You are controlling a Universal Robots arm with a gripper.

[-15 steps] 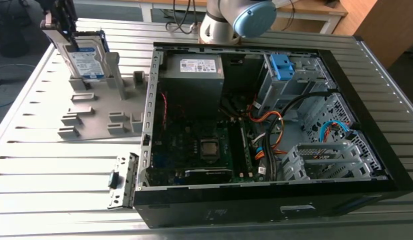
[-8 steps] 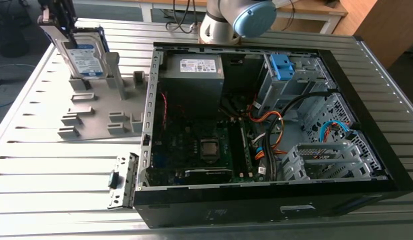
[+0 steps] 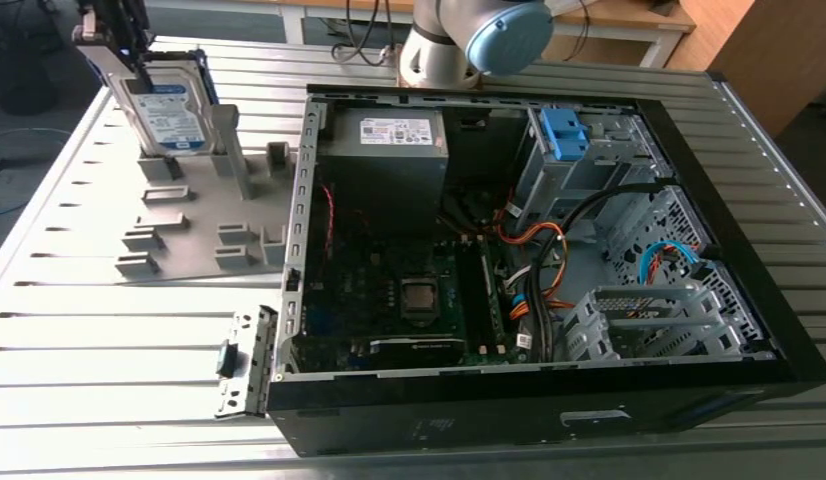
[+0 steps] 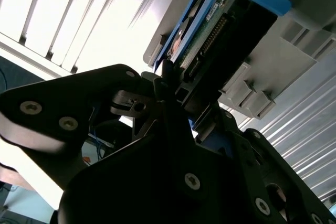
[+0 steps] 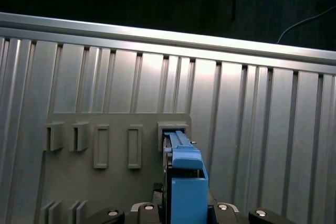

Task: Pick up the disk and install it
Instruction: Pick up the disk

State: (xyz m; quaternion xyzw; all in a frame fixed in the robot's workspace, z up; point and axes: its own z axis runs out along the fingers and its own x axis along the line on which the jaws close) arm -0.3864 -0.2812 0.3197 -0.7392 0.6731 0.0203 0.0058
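- Standing upright on its narrow edge, the disk [image 3: 170, 115] is at the far end of the table [image 3: 120, 340], on the exterior view's left, well apart from the computer case [image 3: 520, 425].
- Its lower end is at a slot of the grey holder plate [image 3: 186, 235]; I cannot tell if it still sits inside this slot.
- The gripper [image 3: 116, 40] is at the top end of the disk and is clenched on it. In the second wrist view the black fingers [image 4: 157, 82] lie against both sides of the disk, touching its blue rails.
- In the first wrist view the blue rail of the disk [image 5: 186, 182] runs between the gripper parts towards one slot of the holder plate [image 5: 115, 182].
- The case lies open on its side on the exterior view's right.
- Inside the case, at the far end, there is a grey box with a white sticker [image 3: 384, 165], and beside it a blue bracket [image 3: 563, 135] on the metal bay [image 3: 613, 150].
- A motherboard [image 3: 386, 290] fills the near part, with orange cables [image 3: 540, 240] and blue cables [image 3: 667, 260] to its right.
- A narrow metal strip [image 3: 246, 360] lies on the table, just beside the case's near left corner.
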